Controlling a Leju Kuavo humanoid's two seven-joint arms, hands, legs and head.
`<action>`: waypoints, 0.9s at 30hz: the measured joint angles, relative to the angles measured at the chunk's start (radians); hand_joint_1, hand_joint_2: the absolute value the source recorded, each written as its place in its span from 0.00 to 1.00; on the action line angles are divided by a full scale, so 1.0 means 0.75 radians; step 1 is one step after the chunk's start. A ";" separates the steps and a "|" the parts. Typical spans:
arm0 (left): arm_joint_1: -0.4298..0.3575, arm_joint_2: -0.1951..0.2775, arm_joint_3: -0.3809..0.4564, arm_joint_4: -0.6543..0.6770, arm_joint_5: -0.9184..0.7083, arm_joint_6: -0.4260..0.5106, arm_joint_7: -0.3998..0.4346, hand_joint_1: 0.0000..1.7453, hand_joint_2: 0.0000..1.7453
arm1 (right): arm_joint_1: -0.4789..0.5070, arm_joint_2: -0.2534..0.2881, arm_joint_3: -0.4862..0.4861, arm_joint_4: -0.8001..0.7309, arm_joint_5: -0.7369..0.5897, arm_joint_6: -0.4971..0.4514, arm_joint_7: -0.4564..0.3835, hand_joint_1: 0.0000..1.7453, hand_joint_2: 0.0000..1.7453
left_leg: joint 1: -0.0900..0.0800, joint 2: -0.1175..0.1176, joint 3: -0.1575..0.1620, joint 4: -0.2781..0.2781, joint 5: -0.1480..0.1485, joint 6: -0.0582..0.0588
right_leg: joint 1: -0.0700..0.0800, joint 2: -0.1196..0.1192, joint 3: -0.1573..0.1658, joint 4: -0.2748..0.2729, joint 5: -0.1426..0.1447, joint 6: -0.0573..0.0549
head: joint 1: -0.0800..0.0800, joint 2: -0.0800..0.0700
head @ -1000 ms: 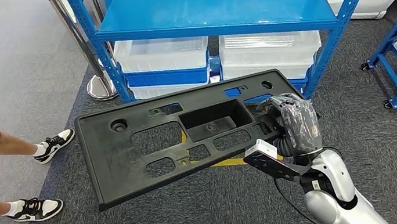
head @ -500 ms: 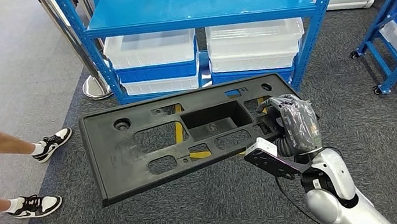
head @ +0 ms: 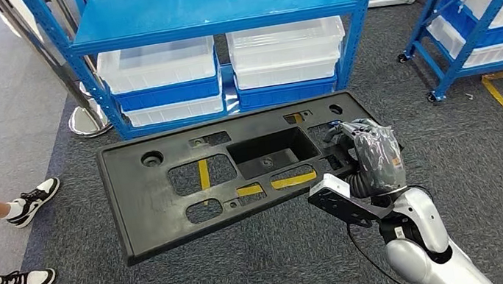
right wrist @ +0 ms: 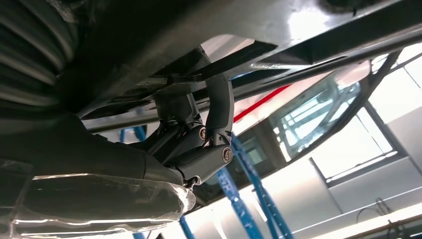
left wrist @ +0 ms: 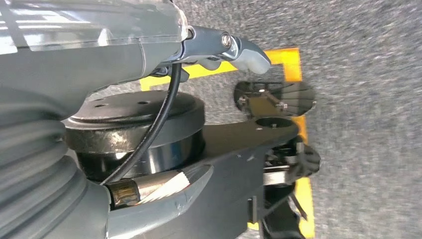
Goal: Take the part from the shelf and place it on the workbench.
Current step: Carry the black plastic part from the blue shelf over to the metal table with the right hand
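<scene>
Part (head: pixel 167 198) hangs off my R hand (head: pixel 373 158), which clamps its R end, long axis running out L across my front, level-ish above carpet, clear of shelf (head: pixel 207 3); L hand (left wrist: pixel 239 50) can't tell, bench not seen.

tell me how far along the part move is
Done: the black part is off the blue shelf, whose top level is bare. In hand: the right hand grips the part's right end, holding it above the carpet. Left: reaching the workbench, which is not in sight, and setting it down.
</scene>
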 joint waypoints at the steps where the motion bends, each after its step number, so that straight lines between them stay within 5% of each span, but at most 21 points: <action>1: 0.001 0.000 -0.001 0.000 0.002 0.001 0.001 0.00 1.00 | 0.000 0.001 0.000 0.001 0.000 0.001 0.000 1.00 1.00 | -0.001 0.019 -0.008 0.006 0.000 0.000 | -0.002 -0.010 -0.025 0.067 -0.027 0.005 | 0.000 0.000; 3: 0.002 0.000 -0.001 0.001 0.007 0.004 0.002 0.00 1.00 | 0.001 0.001 0.000 0.001 0.000 0.005 0.002 1.00 1.00 | -0.001 0.055 -0.022 0.022 -0.002 -0.002 | -0.008 -0.023 -0.012 0.078 -0.012 0.014 | 0.000 0.000; 5: 0.001 -0.001 -0.002 0.001 0.012 0.006 0.002 0.00 1.00 | 0.001 0.001 0.000 0.002 0.000 0.008 0.003 1.00 1.00 | -0.001 0.086 -0.035 0.043 -0.008 -0.010 | -0.009 -0.059 0.081 -0.072 0.047 0.016 | 0.000 0.000; 8: 0.001 0.000 -0.002 0.001 0.016 0.006 -0.002 0.00 1.00 | -0.004 0.002 0.000 0.001 0.003 0.009 0.006 1.00 1.00 | -0.011 0.119 -0.044 0.066 -0.016 -0.032 | 0.002 -0.107 0.145 -0.202 0.073 -0.010 | -0.001 0.000; 10: 0.001 0.001 -0.002 0.001 0.017 0.007 -0.002 0.00 1.00 | -0.007 0.002 0.000 0.001 0.012 0.012 0.010 1.00 1.00 | -0.013 0.141 -0.042 0.066 -0.014 -0.047 | 0.004 -0.081 0.136 -0.200 0.085 -0.031 | -0.001 0.000; 13: -0.001 0.001 -0.002 0.001 0.020 0.009 -0.002 0.00 1.00 | -0.015 0.002 0.000 0.001 0.026 0.014 0.016 1.00 1.00 | -0.003 0.078 -0.069 0.137 -0.078 -0.069 | -0.003 -0.044 0.127 -0.212 0.106 -0.063 | -0.002 0.000; 15: 0.002 0.002 -0.002 0.003 0.025 0.009 -0.003 0.00 1.00 | -0.020 0.002 0.000 0.003 0.030 0.015 0.018 1.00 1.00 | 0.000 0.015 -0.137 0.303 -0.179 -0.074 | -0.001 -0.016 0.113 -0.212 0.118 -0.075 | -0.002 0.000; 17: 0.004 0.002 -0.002 0.006 0.030 0.008 -0.005 0.00 1.00 | -0.021 0.001 0.000 0.008 0.033 0.014 0.018 1.00 1.00 | -0.001 0.001 -0.186 0.432 -0.227 -0.072 | 0.005 0.019 0.098 -0.210 0.129 -0.077 | -0.002 0.000; 19: 0.004 0.002 -0.002 0.008 0.033 0.007 -0.008 0.00 1.00 | -0.022 0.001 0.000 0.014 0.037 0.014 0.018 1.00 1.00 | -0.002 -0.010 -0.142 0.368 -0.175 -0.060 | 0.009 0.056 0.087 -0.206 0.138 -0.074 | -0.002 0.000; 21: 0.004 0.004 -0.002 0.011 0.035 0.008 -0.009 0.00 1.00 | -0.024 0.001 0.000 0.017 0.041 0.014 0.018 1.00 1.00 | -0.002 -0.072 -0.043 0.183 -0.099 -0.037 | 0.010 0.091 0.081 -0.204 0.147 -0.067 | -0.001 0.000; 23: 0.004 0.008 -0.003 0.014 0.035 0.008 -0.010 0.00 1.00 | -0.029 0.002 0.000 0.019 0.042 0.014 0.018 1.00 1.00 | -0.005 -0.125 0.011 0.074 -0.075 -0.022 | 0.004 0.121 0.074 -0.205 0.158 -0.053 | -0.001 0.000; 25: 0.003 0.009 -0.003 0.016 0.037 0.007 -0.010 0.00 1.00 | -0.031 0.002 -0.001 0.022 0.043 0.013 0.018 1.00 1.00 | -0.009 -0.111 0.019 0.055 -0.070 -0.017 | -0.002 0.153 0.067 -0.215 0.173 -0.030 | -0.002 0.000; 27: 0.001 0.007 -0.003 0.016 0.042 0.008 -0.013 0.00 1.00 | -0.032 0.000 -0.001 0.023 0.045 0.014 0.017 1.00 1.00 | -0.005 -0.074 0.026 0.031 -0.049 -0.008 | 0.001 0.128 0.054 -0.206 0.168 -0.017 | 0.001 0.000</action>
